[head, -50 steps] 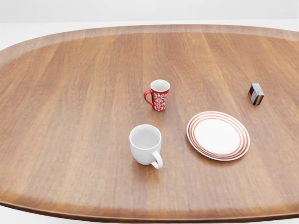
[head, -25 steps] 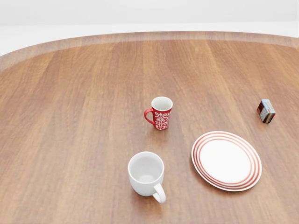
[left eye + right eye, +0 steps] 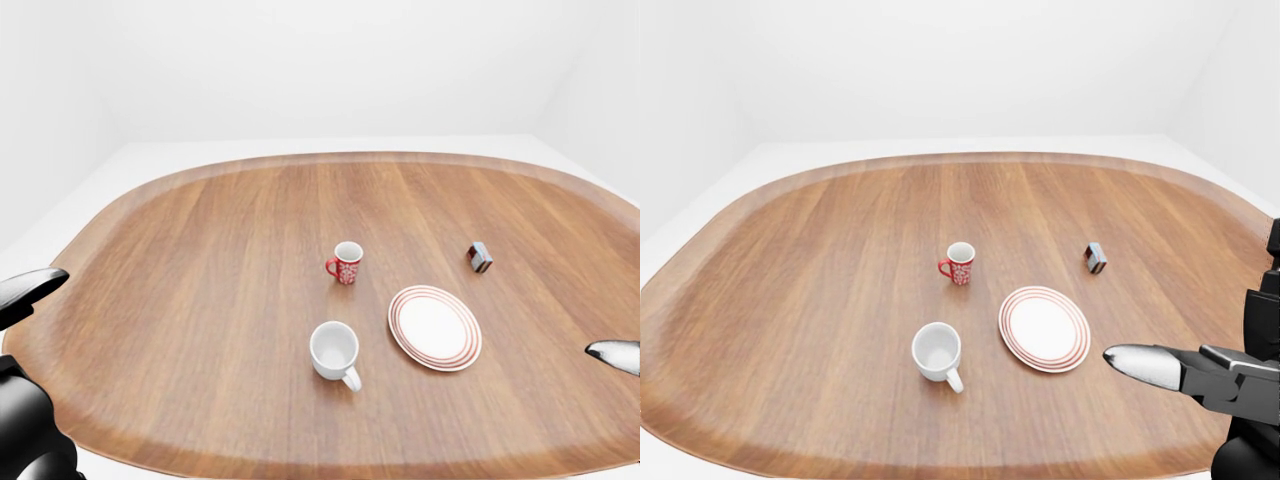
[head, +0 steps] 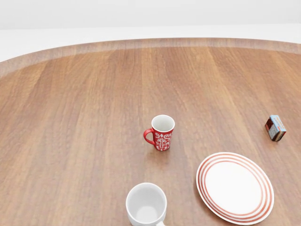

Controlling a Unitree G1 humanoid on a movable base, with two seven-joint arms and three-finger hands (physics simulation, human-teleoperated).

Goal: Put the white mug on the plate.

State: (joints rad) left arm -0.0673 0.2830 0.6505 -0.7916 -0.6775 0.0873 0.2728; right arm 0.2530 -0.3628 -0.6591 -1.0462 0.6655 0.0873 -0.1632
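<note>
Clearly nothing had been grasped at this moment: the plain white ceramic mug (image 3: 937, 352) stood upright on the oval wooden table (image 3: 820, 260), mouth up and empty, nearer the table's lower edge in the right-eye view than its far edge, its handle turned toward that lower edge and slightly right. Just beside it, to the right but not touching, lay the round white plate with red concentric rings (image 3: 1044, 328), flat and bare, so the mug needed only a short carry across the gap; the handle's direction looked convenient for a reach from the robot's side. Above the white mug in that view stood a smaller red mug with a white pattern (image 3: 960, 263), upright, handle to the left, a likely distractor. A small dark rectangular box (image 3: 1095, 257) sat farther toward the table's right edge, well apart from the rest. The robot's right hand (image 3: 1200, 375) entered at the lower right of the right-eye view, one dark grey fingertip pointing left over the table's edge, holding nothing; whether its fingers were spread could not be told. The left hand (image 3: 25, 292) showed only as a dark shape at the left of the left-eye view, its state likewise unclear. White walls and a pale floor surrounded the table.
</note>
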